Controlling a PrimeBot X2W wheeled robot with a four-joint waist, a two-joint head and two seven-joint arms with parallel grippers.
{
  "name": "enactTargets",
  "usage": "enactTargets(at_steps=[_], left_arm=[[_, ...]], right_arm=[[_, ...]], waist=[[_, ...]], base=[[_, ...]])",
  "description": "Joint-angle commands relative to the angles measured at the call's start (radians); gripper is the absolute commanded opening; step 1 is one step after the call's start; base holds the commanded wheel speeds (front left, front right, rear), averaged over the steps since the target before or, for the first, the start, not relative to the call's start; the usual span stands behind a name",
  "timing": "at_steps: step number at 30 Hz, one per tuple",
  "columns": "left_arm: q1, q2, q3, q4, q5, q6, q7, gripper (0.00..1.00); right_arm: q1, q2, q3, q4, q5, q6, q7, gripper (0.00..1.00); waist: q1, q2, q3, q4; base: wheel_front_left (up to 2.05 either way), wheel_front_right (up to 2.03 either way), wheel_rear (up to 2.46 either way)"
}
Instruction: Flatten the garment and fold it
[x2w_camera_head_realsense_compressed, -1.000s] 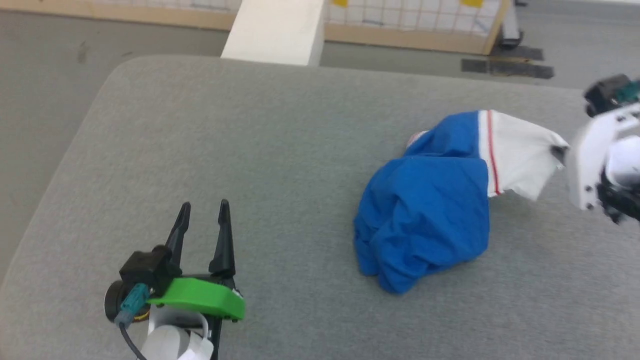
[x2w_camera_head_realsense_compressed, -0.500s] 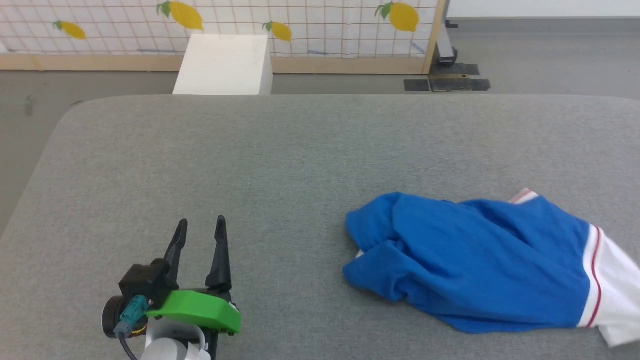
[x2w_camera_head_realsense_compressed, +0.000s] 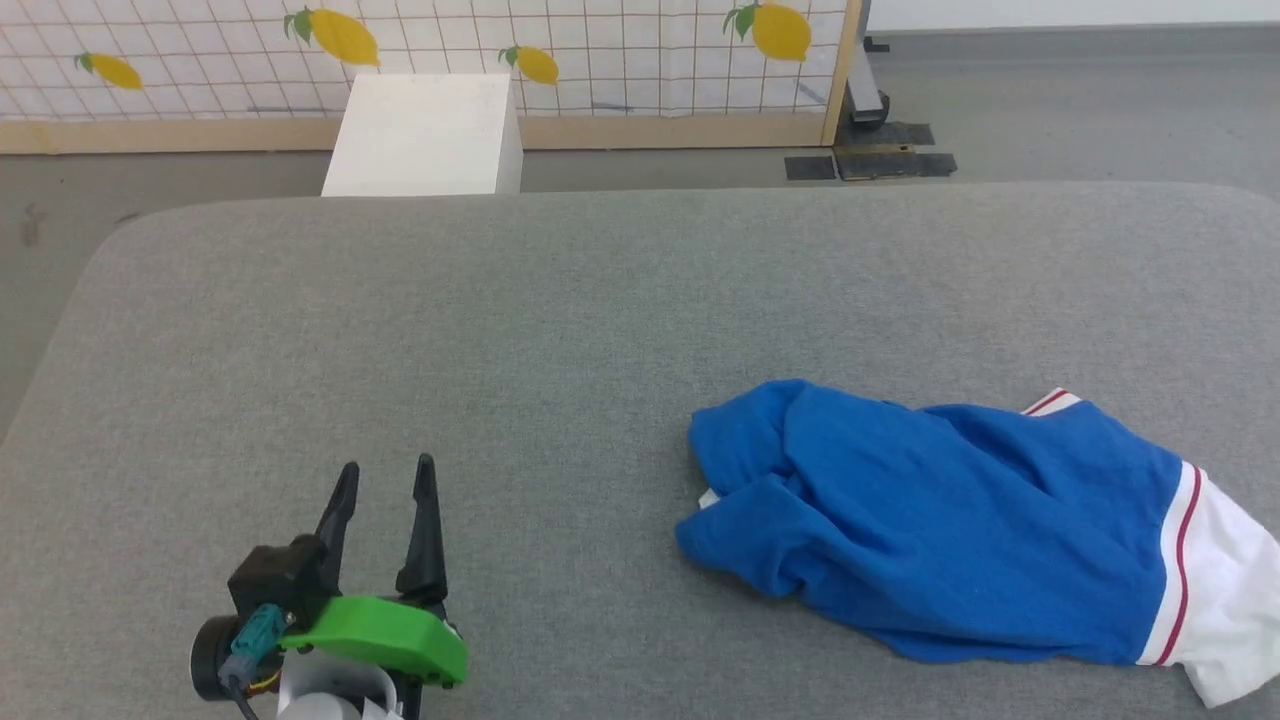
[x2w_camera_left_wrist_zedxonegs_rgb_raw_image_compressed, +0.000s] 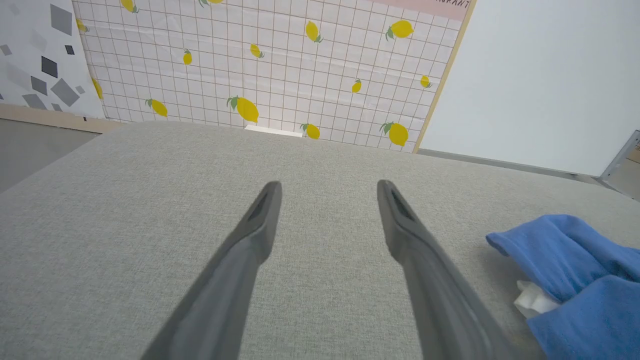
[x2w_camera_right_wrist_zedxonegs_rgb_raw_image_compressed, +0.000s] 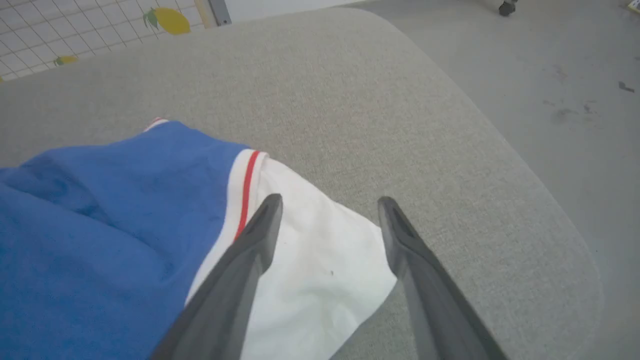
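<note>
The garment (x2w_camera_head_realsense_compressed: 950, 530), a royal-blue T-shirt with a white sleeve and red stripe, lies crumpled on the right half of the grey padded table (x2w_camera_head_realsense_compressed: 560, 330). Its white sleeve (x2w_camera_head_realsense_compressed: 1225, 605) points toward the lower right corner of the head view. In the right wrist view my right gripper (x2w_camera_right_wrist_zedxonegs_rgb_raw_image_compressed: 330, 202) hangs open just above that white sleeve (x2w_camera_right_wrist_zedxonegs_rgb_raw_image_compressed: 320, 270), holding nothing. My left gripper (x2w_camera_head_realsense_compressed: 382, 478) stands open over bare table at the lower left, well clear of the cloth. In the left wrist view a blue fold (x2w_camera_left_wrist_zedxonegs_rgb_raw_image_compressed: 575, 270) shows at the right, beside the open left gripper (x2w_camera_left_wrist_zedxonegs_rgb_raw_image_compressed: 329, 186).
A white box (x2w_camera_head_realsense_compressed: 420, 135) stands on the floor beyond the table's far edge. Behind it runs a lemon-print grid panel (x2w_camera_head_realsense_compressed: 560, 50) with a wooden frame. The table's rounded right corner (x2w_camera_right_wrist_zedxonegs_rgb_raw_image_compressed: 565, 230) drops to grey floor.
The right gripper has opened and let go of the white sleeve, which now lies on the table. The head camera has shifted; the garment lies more spread out than a second ago.
</note>
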Motion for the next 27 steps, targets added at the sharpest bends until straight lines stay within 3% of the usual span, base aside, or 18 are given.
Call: enactTargets(at_steps=[1,6,12,19,27], left_arm=[[0.02,0.009,0.003,0.004,-0.002,0.004,-0.001,1.0],[0.033,0.014,-0.001,0.013,-0.008,0.005,0.005,1.0],[0.042,0.023,-0.004,0.023,-0.012,0.006,0.011,1.0],[0.043,0.027,-0.017,0.029,-0.013,0.006,0.021,1.0],[-0.051,0.029,-0.088,0.061,-0.005,-0.037,0.073,1.0]], right_arm=[[0.016,0.032,-0.009,-0.039,-0.041,-0.001,-0.041,1.0],[0.041,0.136,0.018,-0.207,-0.168,-0.001,-0.136,1.0],[0.099,0.232,0.113,-0.408,-0.229,-0.001,-0.146,1.0],[0.201,0.285,0.229,-0.608,-0.283,-0.001,-0.092,1.0],[0.259,0.3,0.319,-0.733,-0.283,-0.001,-0.044,1.0]], waist=[[0.0,0.012,-0.009,-0.002],[0.0,0.012,-0.027,0.001],[0.0,0.012,-0.043,0.002],[0.0,0.012,-0.049,-0.012],[0.0,0.012,-0.024,-0.062]], base=[[0.0,0.0,0.0],[0.0,0.0,0.0],[0.0,0.0,0.0],[0.0,0.0,0.0],[0.0,0.0,0.0]])
